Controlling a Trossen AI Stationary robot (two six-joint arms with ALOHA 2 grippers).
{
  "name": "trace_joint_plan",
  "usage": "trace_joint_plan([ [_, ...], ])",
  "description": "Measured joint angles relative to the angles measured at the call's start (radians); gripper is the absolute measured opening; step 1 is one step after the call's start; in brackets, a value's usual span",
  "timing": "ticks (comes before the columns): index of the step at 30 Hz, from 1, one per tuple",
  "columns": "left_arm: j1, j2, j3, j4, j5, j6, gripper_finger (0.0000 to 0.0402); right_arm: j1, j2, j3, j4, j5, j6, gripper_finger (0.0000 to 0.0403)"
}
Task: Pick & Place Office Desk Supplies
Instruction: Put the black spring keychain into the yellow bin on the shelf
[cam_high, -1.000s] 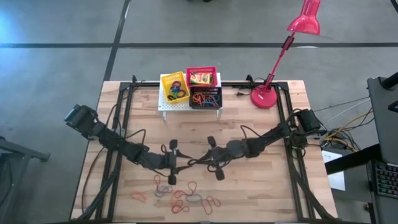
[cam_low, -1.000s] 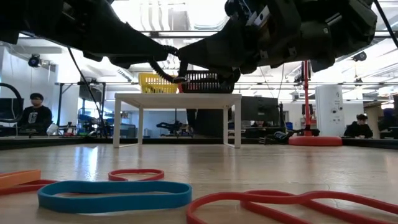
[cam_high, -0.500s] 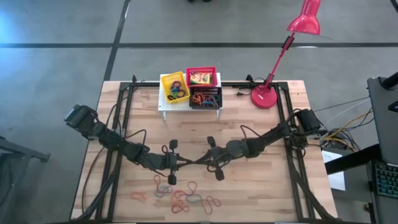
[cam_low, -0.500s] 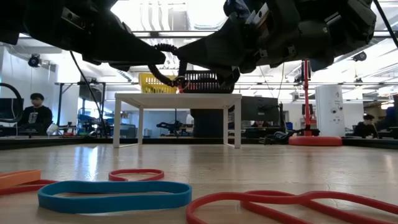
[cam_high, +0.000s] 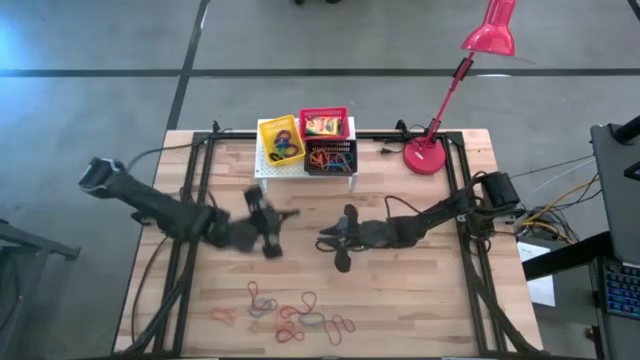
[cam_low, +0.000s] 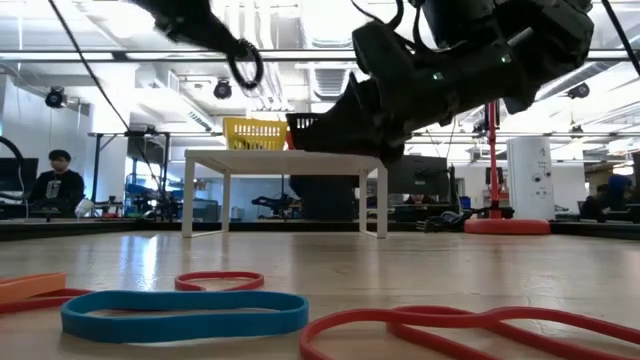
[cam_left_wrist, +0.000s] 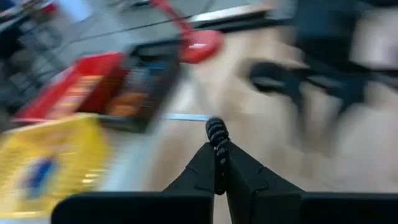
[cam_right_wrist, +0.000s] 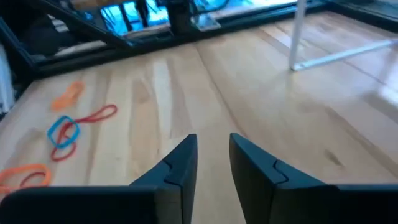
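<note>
A black loop (cam_left_wrist: 217, 133) is pinched between the pressed-together fingers of the left gripper (cam_left_wrist: 219, 163), standing up out of the fingertips with its long axis running along them, toward the baskets; in the low view it hangs as a small dark ring (cam_low: 246, 70) high above the table. The left gripper (cam_high: 268, 222) is over the middle of the table (cam_high: 430, 310), left of centre, in front of the white stand (cam_high: 268, 170). The right gripper (cam_high: 330, 238) is just across from it, right of centre, its fingers (cam_right_wrist: 181, 163) a little apart with nothing between them. The other loops (cam_high: 292, 314) lie flat in a loose cluster on the near part of the table, red, orange and blue, some overlapping; in the low view a blue one (cam_low: 185, 313) lies lengthwise across the front with red ones (cam_low: 470, 327) beside it. On the stand at the far edge sit three baskets: the yellow basket (cam_high: 265, 130) holds dark and blue loops, the red basket (cam_high: 322, 111) holds a yellow-green crayon box (cam_high: 322, 126), and the black basket (cam_high: 312, 164), just in front of the red one, holds a tangle of coloured loops. A red lamp (cam_high: 424, 155) stands to the right of the baskets, its head leaning out beyond the table's far edge.
</note>
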Motion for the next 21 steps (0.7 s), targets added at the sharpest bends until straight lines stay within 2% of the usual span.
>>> trace_joint_plan([
  [2,0.097,-0.03,0.069,-0.082,0.012,0.005,0.0016,0.007,0.018,0.0,0.055,0.0,-0.006,0.0088],
  [4,0.225,-0.048,0.133,-0.141,0.072,0.028,0.0016,0.014,0.036,0.0,0.118,0.0,-0.018,0.0083],
  [9,0.603,-0.027,0.207,-0.144,0.394,0.158,0.0017,0.023,0.07,0.0,0.183,0.0,-0.03,0.007],
  [11,0.734,-0.001,0.209,-0.127,0.486,0.189,0.0019,0.023,0.077,0.0,0.194,0.0,-0.032,0.0066],
  [16,0.947,0.08,0.208,-0.109,0.529,0.197,0.0035,0.024,0.102,0.0,0.209,0.0,-0.017,0.0064],
  [21,1.006,0.141,0.208,-0.07,0.533,0.205,0.0079,0.024,0.112,0.001,0.226,-0.001,-0.016,0.0064],
])
